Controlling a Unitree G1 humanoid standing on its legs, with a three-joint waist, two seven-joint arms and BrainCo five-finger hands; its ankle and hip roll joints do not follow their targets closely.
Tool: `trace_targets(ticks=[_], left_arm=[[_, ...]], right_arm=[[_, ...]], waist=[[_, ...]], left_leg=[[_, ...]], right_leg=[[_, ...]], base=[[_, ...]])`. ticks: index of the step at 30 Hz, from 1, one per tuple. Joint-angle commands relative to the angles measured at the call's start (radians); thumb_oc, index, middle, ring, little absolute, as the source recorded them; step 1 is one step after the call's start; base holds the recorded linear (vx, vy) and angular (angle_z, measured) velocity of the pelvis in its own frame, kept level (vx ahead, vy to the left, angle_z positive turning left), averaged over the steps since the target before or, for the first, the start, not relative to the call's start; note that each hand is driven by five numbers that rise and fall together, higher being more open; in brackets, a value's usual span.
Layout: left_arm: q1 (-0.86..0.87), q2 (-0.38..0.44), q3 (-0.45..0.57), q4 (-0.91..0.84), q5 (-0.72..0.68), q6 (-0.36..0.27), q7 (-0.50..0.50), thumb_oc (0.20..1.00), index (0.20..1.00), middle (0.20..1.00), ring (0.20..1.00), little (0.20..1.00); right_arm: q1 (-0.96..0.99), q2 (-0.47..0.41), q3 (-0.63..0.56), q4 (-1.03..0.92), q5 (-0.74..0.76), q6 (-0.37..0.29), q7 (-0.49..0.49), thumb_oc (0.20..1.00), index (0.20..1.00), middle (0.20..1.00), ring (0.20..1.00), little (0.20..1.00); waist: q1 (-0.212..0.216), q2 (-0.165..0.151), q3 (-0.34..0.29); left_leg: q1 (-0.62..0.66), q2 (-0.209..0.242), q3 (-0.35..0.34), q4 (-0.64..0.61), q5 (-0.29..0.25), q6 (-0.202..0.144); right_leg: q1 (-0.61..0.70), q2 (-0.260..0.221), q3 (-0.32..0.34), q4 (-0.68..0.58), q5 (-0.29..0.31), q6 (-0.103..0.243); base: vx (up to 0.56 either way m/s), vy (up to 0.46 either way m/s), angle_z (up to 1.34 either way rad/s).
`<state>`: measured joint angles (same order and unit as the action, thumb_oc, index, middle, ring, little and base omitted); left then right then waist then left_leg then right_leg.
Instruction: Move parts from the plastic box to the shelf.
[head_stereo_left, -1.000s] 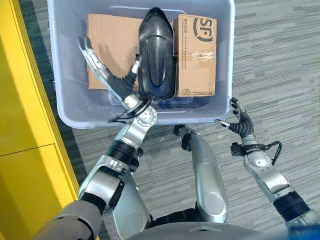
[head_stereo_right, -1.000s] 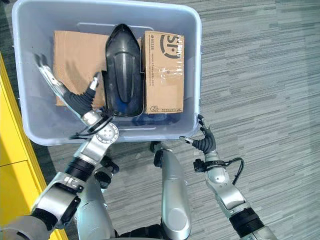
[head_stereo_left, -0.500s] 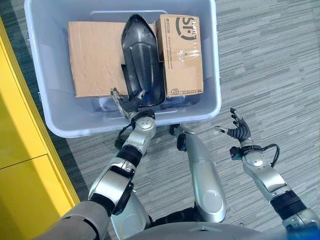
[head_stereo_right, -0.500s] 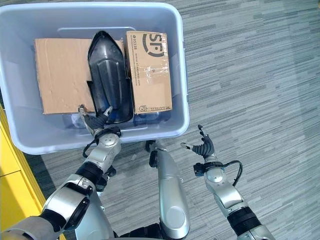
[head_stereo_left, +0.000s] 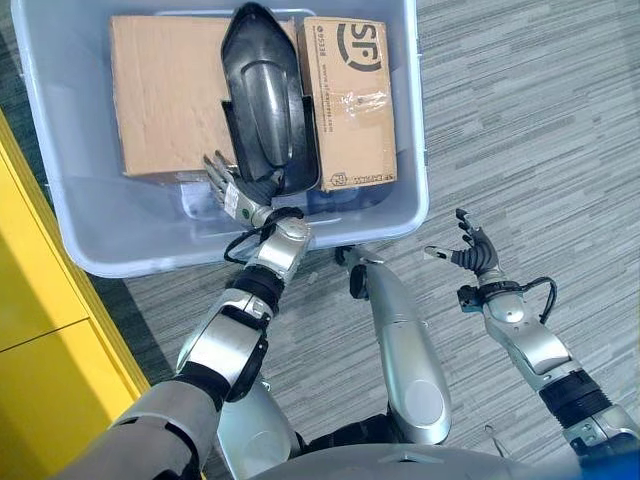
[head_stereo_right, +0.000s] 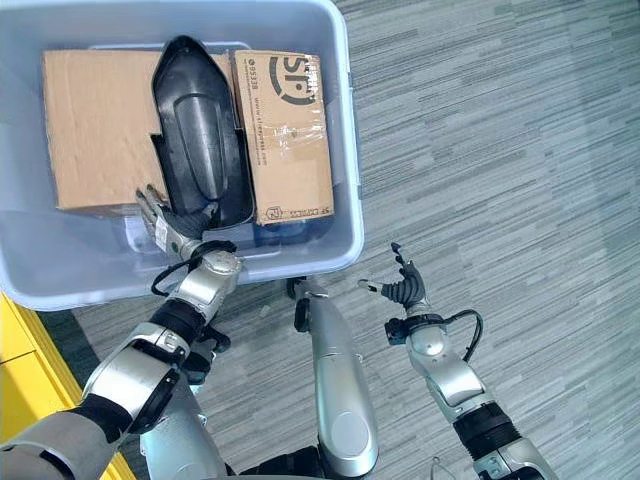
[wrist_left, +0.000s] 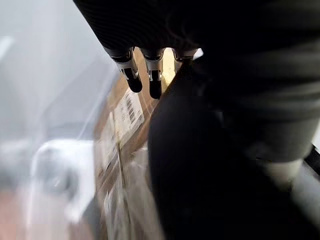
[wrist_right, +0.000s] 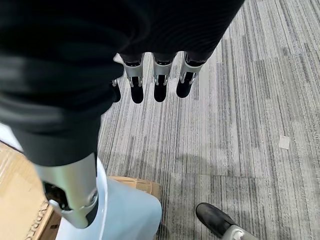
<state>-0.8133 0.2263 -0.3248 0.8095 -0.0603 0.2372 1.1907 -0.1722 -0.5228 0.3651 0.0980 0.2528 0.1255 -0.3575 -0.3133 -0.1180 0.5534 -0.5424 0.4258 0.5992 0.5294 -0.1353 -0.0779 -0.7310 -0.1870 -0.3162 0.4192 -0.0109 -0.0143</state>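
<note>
A grey-blue plastic box (head_stereo_left: 150, 250) stands on the carpet in front of me. In it lie a closed cardboard box (head_stereo_left: 165, 90), a long black shell part (head_stereo_left: 262, 100) and a printed cardboard carton (head_stereo_left: 350, 100). My left hand (head_stereo_left: 228, 195) is inside the box at the near end of the black part (wrist_left: 200, 165), fingers (wrist_left: 145, 75) straight and holding nothing. My right hand (head_stereo_left: 470, 250) hovers open above the carpet, to the right of the box and apart from it, its fingers (wrist_right: 160, 85) spread.
A yellow shelf unit (head_stereo_left: 40, 300) runs along the left side, close to the box. Grey striped carpet (head_stereo_left: 540, 120) stretches to the right. The box's near corner (wrist_right: 130, 210) shows below my right hand.
My left hand has drawn back from over the closed cardboard box to the near end of the black part. My right hand has come away from the box's corner. The camera has shifted.
</note>
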Motion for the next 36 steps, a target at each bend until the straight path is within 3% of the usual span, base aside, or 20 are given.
trace_targets(ticks=[1, 7, 12, 13, 14, 24, 30, 36], left_arm=[[-0.030, 0.107, -0.095, 0.021, 0.169, -0.019, -0.090, 1.000, 1.000, 1.000, 1.000, 1.000], [-0.055, 0.085, -0.105, 0.056, 0.045, 0.004, -0.176, 1.000, 1.000, 1.000, 1.000, 1.000], [-0.082, 0.081, -0.112, 0.084, 0.000, 0.009, -0.181, 1.000, 1.000, 1.000, 1.000, 1.000], [-0.084, 0.081, -0.111, 0.091, -0.005, 0.010, -0.185, 0.680, 0.680, 0.680, 0.680, 0.680], [-0.083, 0.082, -0.108, 0.095, -0.014, -0.001, -0.175, 0.200, 0.200, 0.200, 0.200, 0.200], [-0.095, 0.094, -0.091, 0.130, -0.056, -0.024, -0.186, 0.200, 0.200, 0.200, 0.200, 0.200], [-0.070, 0.082, -0.066, 0.130, -0.093, -0.074, -0.187, 0.200, 0.200, 0.200, 0.200, 0.200], [-0.067, 0.070, -0.050, 0.116, -0.129, -0.068, -0.164, 0.200, 0.200, 0.200, 0.200, 0.200]], right_arm=[[0.024, -0.057, -0.012, -0.038, 0.019, -0.042, -0.006, 1.000, 1.000, 1.000, 1.000, 1.000], [0.012, -0.054, -0.003, -0.017, 0.004, -0.057, -0.006, 1.000, 1.000, 1.000, 1.000, 1.000], [0.005, -0.052, -0.011, -0.023, 0.001, -0.041, -0.002, 1.000, 1.000, 1.000, 1.000, 1.000], [0.005, -0.052, -0.014, -0.028, 0.000, -0.038, -0.001, 1.000, 1.000, 1.000, 1.000, 1.000], [0.008, -0.053, -0.016, -0.033, -0.001, -0.039, 0.001, 1.000, 1.000, 1.000, 1.000, 1.000], [0.015, -0.058, -0.025, -0.046, -0.004, -0.036, 0.018, 1.000, 1.000, 1.000, 1.000, 1.000], [0.024, -0.053, -0.022, -0.048, -0.013, -0.034, 0.011, 1.000, 1.000, 1.000, 1.000, 1.000], [0.022, -0.049, -0.023, -0.051, -0.019, -0.025, 0.013, 1.000, 1.000, 1.000, 1.000, 1.000]], waist=[[-0.004, -0.023, -0.033], [-0.014, -0.015, -0.033], [-0.024, -0.015, -0.033], [-0.026, -0.016, -0.033], [-0.028, -0.017, -0.033], [-0.037, -0.013, -0.033], [-0.033, -0.007, -0.033], [-0.032, -0.004, -0.033]], left_leg=[[-0.073, 0.072, -0.001, 0.026, 0.106, -0.090], [-0.084, 0.071, 0.000, 0.035, 0.101, -0.088], [-0.093, 0.069, 0.002, 0.040, 0.099, -0.087], [-0.095, 0.069, 0.003, 0.041, 0.098, -0.087], [-0.098, 0.070, 0.003, 0.043, 0.097, -0.088], [-0.105, 0.067, 0.002, 0.052, 0.096, -0.088], [-0.103, 0.064, 0.000, 0.052, 0.095, -0.087], [-0.093, 0.063, -0.003, 0.049, 0.099, -0.086]], right_leg=[[0.009, -0.064, 0.038, 0.108, -0.127, 0.126], [-0.003, -0.064, 0.042, 0.112, -0.129, 0.126], [-0.016, -0.059, 0.045, 0.119, -0.132, 0.125], [-0.019, -0.059, 0.046, 0.120, -0.131, 0.124], [-0.023, -0.058, 0.047, 0.121, -0.131, 0.124], [-0.031, -0.047, 0.057, 0.121, -0.135, 0.119], [-0.029, -0.046, 0.057, 0.128, -0.139, 0.117], [-0.018, -0.042, 0.057, 0.138, -0.150, 0.112]], base=[[0.00, 0.046, -0.02], [0.00, 0.012, -0.01], [0.00, -0.001, -0.02], [0.00, -0.009, -0.09], [0.00, -0.011, -0.06], [0.00, -0.004, -0.02], [0.00, 0.000, 0.00], [0.00, 0.000, 0.00]])
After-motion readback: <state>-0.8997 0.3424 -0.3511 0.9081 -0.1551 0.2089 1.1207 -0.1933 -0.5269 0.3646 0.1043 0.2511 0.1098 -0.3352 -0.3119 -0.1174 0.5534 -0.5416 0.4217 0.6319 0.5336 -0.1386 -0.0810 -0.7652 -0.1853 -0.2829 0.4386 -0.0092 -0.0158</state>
